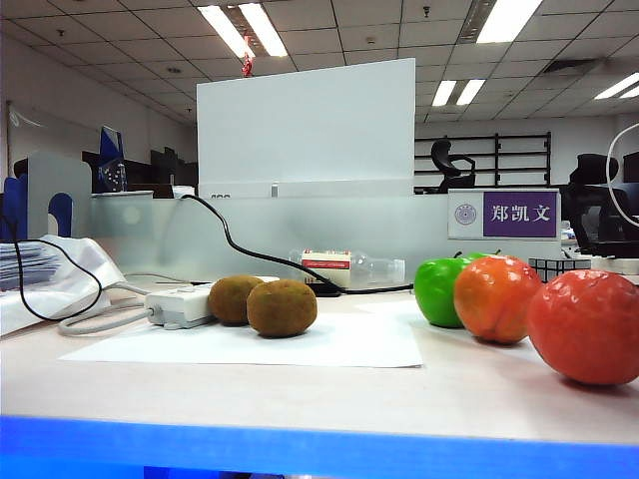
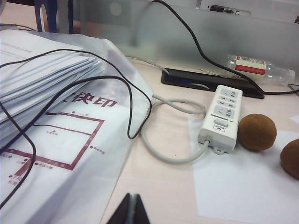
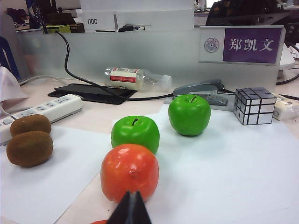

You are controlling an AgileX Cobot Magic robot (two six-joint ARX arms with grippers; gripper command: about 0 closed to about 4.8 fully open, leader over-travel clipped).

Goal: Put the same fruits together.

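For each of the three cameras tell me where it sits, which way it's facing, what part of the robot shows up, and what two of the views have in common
Exterior view: low at the table edge, facing the kiwis, oranges and divider; no robot part shows.
Left wrist view: above the table's left side, facing papers and the power strip; shut left gripper at the edge.
Right wrist view: low, facing an orange and apples; shut right gripper at the edge.
Shared: both wrist views show the kiwis, strip and bottle.
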